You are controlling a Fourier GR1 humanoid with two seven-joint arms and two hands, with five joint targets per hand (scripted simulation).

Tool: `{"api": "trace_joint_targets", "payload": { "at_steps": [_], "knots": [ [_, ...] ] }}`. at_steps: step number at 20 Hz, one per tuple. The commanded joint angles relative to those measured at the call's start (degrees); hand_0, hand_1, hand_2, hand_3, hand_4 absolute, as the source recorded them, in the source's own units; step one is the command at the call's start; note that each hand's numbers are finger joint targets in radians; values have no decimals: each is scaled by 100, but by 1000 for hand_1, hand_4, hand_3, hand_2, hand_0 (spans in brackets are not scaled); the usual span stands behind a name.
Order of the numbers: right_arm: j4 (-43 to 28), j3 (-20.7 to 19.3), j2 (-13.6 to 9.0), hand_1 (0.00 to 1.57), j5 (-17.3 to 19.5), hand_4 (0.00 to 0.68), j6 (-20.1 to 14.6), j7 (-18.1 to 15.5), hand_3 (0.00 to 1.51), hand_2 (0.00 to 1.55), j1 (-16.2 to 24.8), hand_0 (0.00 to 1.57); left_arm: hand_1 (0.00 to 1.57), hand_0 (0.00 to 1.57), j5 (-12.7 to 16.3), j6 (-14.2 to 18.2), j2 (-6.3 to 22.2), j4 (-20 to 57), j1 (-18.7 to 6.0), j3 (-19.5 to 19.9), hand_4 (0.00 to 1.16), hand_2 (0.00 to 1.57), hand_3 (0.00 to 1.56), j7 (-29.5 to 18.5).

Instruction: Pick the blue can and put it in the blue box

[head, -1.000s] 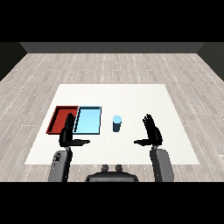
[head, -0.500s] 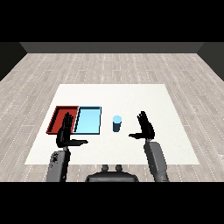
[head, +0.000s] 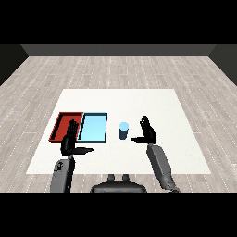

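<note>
Blue can (head: 123,130) stands upright on the desk (head: 162,106), just right of the blue tray (head: 93,127) and clear of its rim. Red tray (head: 64,124) sits touching the blue one on the far left side.

My right hand (head: 148,132) is open, fingers straight up, thumb pointing toward the can, near it but not touching. Left hand (head: 70,141) is open too, hovering at the near edge of the two trays, holding nothing.

Step in hand as I read it: close the reach and grasp. I want the palm square to the can's side, thumb in front, fingers behind, so I wrap it at mid-height without nudging it over. It's narrow and upright, so a glancing finger would likely tip it toward the tray.

Room: open desk all around the can on the right and far sides, nothing in the approach lane. The carry is short, leftward over the blue tray's right rim; I need to lift enough to clear that rim. Left hand sits near the tray's near-left corner; I judge it clear of the drop spot, but I'd keep the placement toward tray centre.
</note>
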Motion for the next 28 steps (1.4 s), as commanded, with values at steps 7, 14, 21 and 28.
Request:
{"api": "trace_joint_targets", "payload": {
  "at_steps": [7, 14, 21, 28],
  "knots": [
    [937, 660, 6, 0, -444, 0, -180, -612, 0, 0, -362, 0, 0, 0, -49, 140, -161, -755, 332, -256, 0, 0, 0, 486],
    [1794, 641, 7, 0, -346, 0, -604, -582, 0, 0, -1328, 0, 0, 0, -64, 143, -134, -361, 48, -103, 0, 0, 0, 150],
    [2621, 1731, 7, 0, -1169, 0, -936, -1345, 0, 0, -1486, 0, 0, 0, 201, -267, 62, 272, 70, 164, 0, 0, 0, -274],
    [3303, 2183, 7, 0, -1867, 0, -1151, -1231, 0, 0, -2224, 0, 0, 0, 198, -82, 25, -418, 236, 92, 0, 0, 0, 245]
  ]
}}
